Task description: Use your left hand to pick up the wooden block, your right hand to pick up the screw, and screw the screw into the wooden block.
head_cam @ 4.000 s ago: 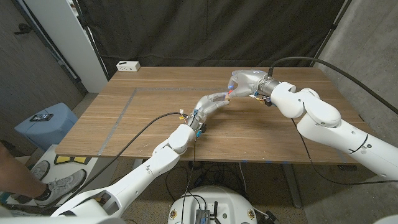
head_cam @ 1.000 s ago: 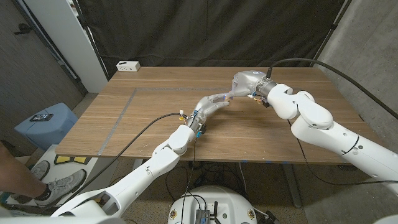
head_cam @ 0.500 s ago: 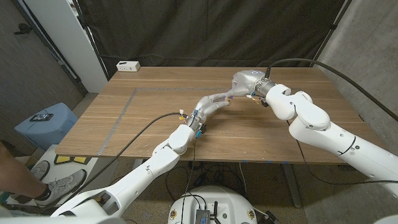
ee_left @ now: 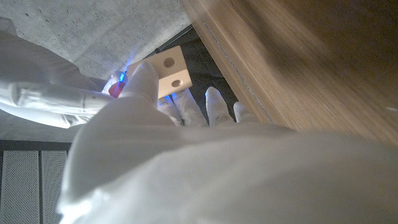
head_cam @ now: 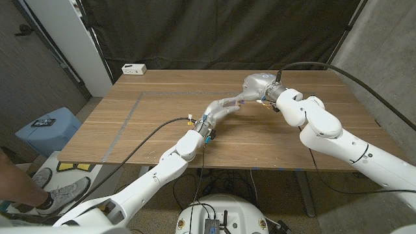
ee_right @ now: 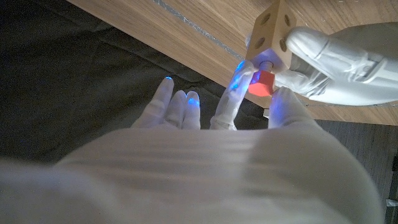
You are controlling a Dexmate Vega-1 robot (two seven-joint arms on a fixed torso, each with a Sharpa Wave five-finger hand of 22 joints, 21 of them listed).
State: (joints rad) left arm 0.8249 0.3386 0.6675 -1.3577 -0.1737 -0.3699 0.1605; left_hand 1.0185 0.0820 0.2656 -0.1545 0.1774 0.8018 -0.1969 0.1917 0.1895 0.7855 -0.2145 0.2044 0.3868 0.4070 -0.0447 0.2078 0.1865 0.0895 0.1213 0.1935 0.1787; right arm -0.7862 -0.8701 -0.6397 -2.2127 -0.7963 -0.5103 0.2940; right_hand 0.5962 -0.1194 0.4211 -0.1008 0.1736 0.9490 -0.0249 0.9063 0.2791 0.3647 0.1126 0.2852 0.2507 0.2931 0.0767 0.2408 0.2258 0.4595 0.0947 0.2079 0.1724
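Right wrist view: my right hand (ee_right: 249,155) pinches red screw (ee_right: 260,83) seated in wooden block (ee_right: 270,37), held by left hand (ee_right: 342,62); risk: tilt cross-threads; block slips toward 12 o'clock.

Table (head_cam: 149,123): wooden, with a pale taped line running along its left part and far side.
White box (head_cam: 134,68): at the far left corner of the table (small, with dark sockets or marks on its side).
Blue stool (head_cam: 47,127): on the floor, left of the table.
Backdrop (head_cam: 214,32): black curtain behind the table.
Person's shoe (head_cam: 55,195): near left, on the floor.
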